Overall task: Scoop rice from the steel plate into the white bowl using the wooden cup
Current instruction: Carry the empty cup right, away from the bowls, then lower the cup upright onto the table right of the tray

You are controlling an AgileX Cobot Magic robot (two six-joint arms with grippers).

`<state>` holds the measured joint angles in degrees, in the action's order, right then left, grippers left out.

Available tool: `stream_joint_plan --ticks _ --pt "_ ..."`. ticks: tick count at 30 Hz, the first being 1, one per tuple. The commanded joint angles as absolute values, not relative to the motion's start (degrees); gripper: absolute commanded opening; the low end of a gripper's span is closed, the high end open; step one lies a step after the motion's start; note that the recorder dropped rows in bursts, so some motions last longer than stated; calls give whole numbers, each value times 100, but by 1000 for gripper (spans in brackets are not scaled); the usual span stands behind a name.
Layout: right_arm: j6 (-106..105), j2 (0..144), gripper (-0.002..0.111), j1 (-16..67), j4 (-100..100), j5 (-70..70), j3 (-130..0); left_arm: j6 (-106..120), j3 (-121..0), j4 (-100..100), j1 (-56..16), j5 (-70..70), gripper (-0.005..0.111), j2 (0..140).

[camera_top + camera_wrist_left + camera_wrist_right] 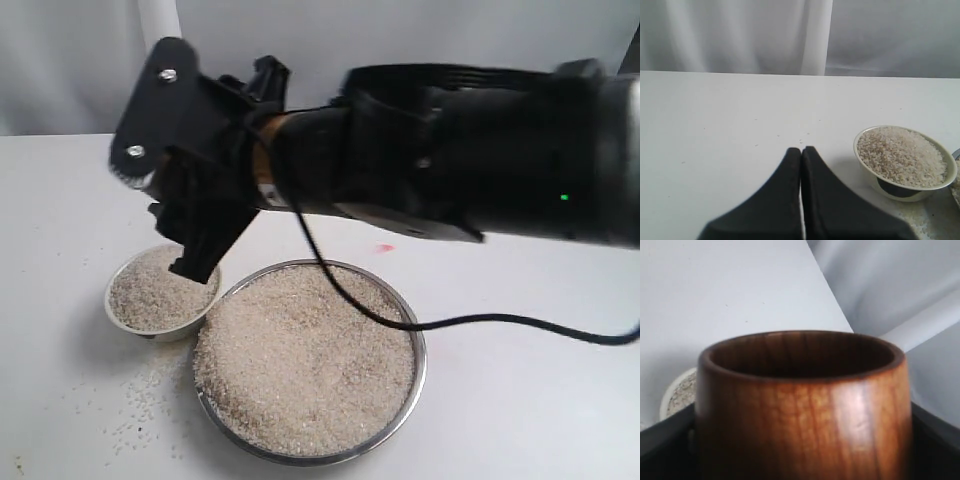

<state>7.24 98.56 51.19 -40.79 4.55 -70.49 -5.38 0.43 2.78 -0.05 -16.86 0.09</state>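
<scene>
Right tool (pixel 200 242) spread wide and clamped on wooden cup (pixel 802 405), dark jaws against both its sides; it hangs high above desk, well clear of white bowl (pixel 130 322). Cup's inside dark, contents unreadable. Bowl heaped with rice (pixel 150 295), just left of steel plate (pixel 421 365), which is also full. Loose grains (pixel 130 400) on desk (pixel 520 400) near the bowl. Left tool (pixel 801 152) pressed together, holding nothing, over bare desk

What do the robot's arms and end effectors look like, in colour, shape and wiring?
The right arm is a thick black cylinder with a small green light, a thin black cable and a flat bracket bearing two silver screws. The left end effector has two black wedge-shaped fingers.
</scene>
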Motion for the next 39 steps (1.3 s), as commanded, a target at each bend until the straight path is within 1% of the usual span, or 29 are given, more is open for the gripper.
stream_joint_plan --ticks 1,6,11,15,17,20,23,34,39 --pt "0 9031 0 4617 -3267 -670 -5929 -552 0 252 -26 -1630 0 0" --pt "-165 8428 0 3837 -2464 -2018 -4661 -552 0 252 -26 -1630 0 0" --pt "-174 8210 0 3179 -1497 -3570 -3474 -552 0 252 -26 -1630 0 0" --pt "-247 8224 0 2860 -599 -4748 -2640 -552 0 252 -26 -1630 0 0" --pt "-520 8224 0 2846 -39 -5124 -2323 -552 0 252 -26 -1630 0 0" --pt "-776 8224 0 2846 548 -5283 -2073 -552 0 252 -26 -1630 0 0" --pt "-776 8224 0 2846 659 -5283 -1968 -552 0 252 -26 -1630 0 0" --pt "-691 8232 0 2846 1820 -5571 -1951 -552 0 252 -26 -1630 0 0" --pt "-749 8637 0 2663 1783 -6202 -1951 -552 0 252 -26 -1630 0 0"
